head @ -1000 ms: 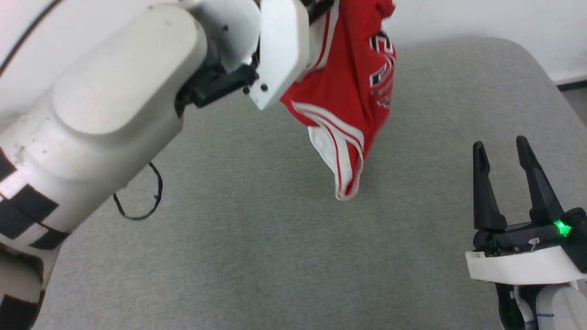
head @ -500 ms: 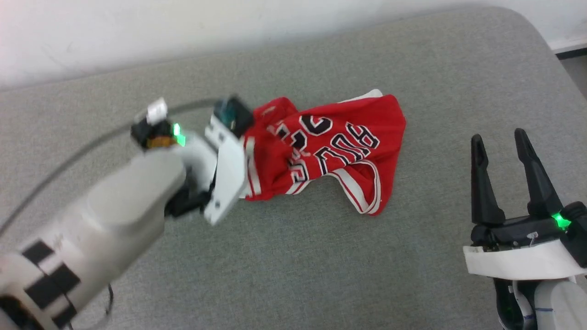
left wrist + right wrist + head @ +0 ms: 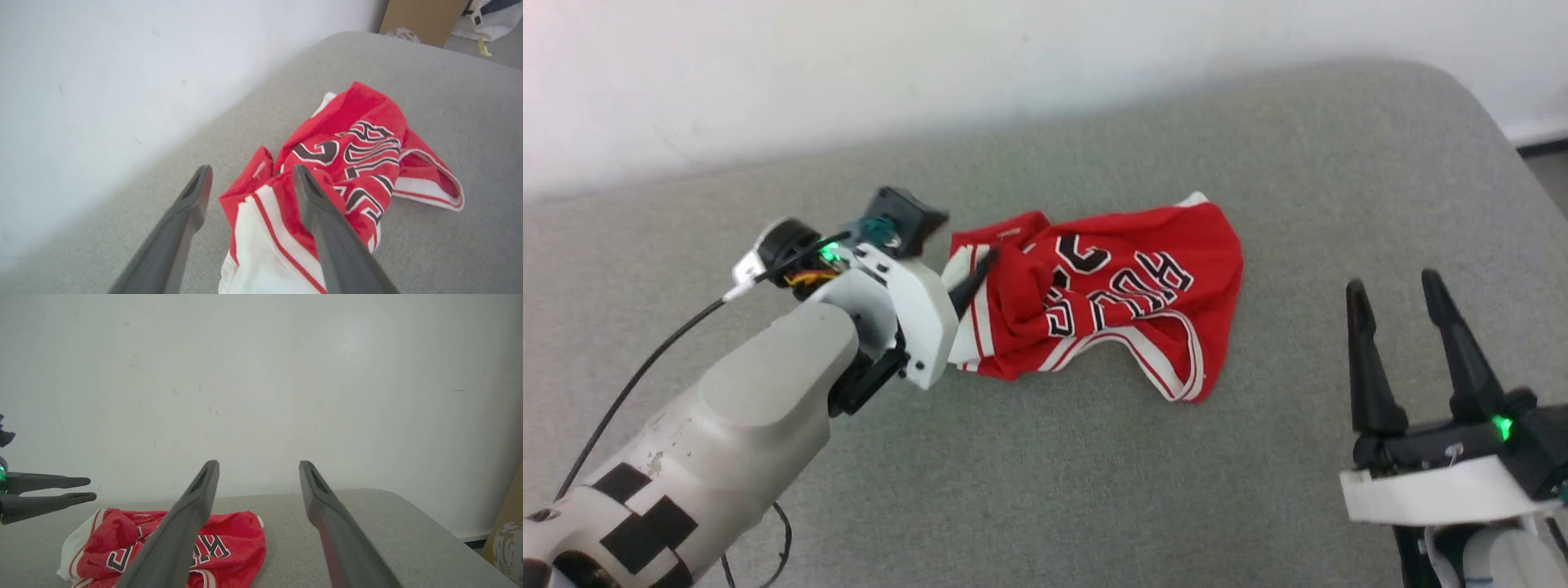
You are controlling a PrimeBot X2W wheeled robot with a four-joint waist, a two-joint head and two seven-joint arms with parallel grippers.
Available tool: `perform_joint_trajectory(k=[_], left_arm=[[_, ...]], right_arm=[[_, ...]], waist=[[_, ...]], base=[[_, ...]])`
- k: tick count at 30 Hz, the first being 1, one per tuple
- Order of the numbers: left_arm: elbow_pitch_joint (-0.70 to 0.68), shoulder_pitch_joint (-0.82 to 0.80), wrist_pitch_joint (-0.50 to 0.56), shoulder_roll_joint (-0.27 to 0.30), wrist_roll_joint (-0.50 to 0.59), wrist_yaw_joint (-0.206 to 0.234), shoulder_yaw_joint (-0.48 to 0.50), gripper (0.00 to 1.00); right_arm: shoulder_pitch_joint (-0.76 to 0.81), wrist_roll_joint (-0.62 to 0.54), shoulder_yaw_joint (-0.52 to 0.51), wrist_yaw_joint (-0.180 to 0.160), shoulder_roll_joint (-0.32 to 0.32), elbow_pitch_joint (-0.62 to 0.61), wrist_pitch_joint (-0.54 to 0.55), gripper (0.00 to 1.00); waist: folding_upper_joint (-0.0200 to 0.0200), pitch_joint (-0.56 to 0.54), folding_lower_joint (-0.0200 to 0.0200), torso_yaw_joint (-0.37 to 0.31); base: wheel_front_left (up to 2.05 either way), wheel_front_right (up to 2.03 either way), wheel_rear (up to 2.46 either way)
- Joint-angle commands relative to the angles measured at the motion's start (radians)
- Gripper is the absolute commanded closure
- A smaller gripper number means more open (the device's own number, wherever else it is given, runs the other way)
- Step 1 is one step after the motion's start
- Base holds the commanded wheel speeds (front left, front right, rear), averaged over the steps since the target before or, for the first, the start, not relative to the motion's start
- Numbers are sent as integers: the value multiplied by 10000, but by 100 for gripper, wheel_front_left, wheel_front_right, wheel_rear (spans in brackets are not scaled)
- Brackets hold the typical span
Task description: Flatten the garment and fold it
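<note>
Jersey on the bench: the garment (image 3: 1127, 286), a sleeveless red jersey with red-white striped trim, lies crumpled on the grey padded bench (image 3: 1013, 490), its black, white-outlined lettering facing up and creased. The left gripper (image 3: 252, 167) points at the heap with its 2 dark fingers (image 3: 327, 228) spread wide. In the left wrist view a white panel (image 3: 261, 253) with a red stripe runs between and under them. Neither finger touches the cloth. From the right wrist view, those 2 fingertips hang well above the garment's nearest edge, with nothing pinched between them. Beyond the left gripper's fingertips the lettered panel bunches up, and a striped opening (image 3: 1176, 359) lies flat on the bench at the heap's far side. The right gripper (image 3: 1393, 282) stands well apart from the garment, which lies ahead of it and off to its left. Its 2 fingers are parted wide and hold nothing. A green light (image 3: 1500, 425) glows at its base. A black cable (image 3: 629, 384) trails from the left arm. A white wall (image 3: 931, 65) rises beyond both grippers, and a cardboard box (image 3: 421, 16) shows past the bench's rounded corner in the left wrist view.
</note>
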Motion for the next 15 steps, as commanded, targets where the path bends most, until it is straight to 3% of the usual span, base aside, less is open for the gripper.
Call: perform_joint_trajectory(k=[1,4,9,15], left_arm=[[-153,266,-764,-32,144,386,273,0],[-517,646,-1953,-12,264,1120,668,0],[-1562,1593,-2599,133,551,2547,1696,0],[-3972,3789,-2622,191,2451,4369,4507,0]], right_arm=[[258,-114,-66,-7,30,30,-47,0],[559,-186,-184,-7,30,21,-47,0],[771,-260,-291,-7,30,-61,-47,0],[818,-270,-527,-7,30,-125,-47,0]], waist=[[0,-784,0,368],[0,-1175,0,651],[0,-1406,0,1041],[0,-1422,0,1463]], base=[[0,0,0],[0,0,0],[0,0,0],[0,0,0]])
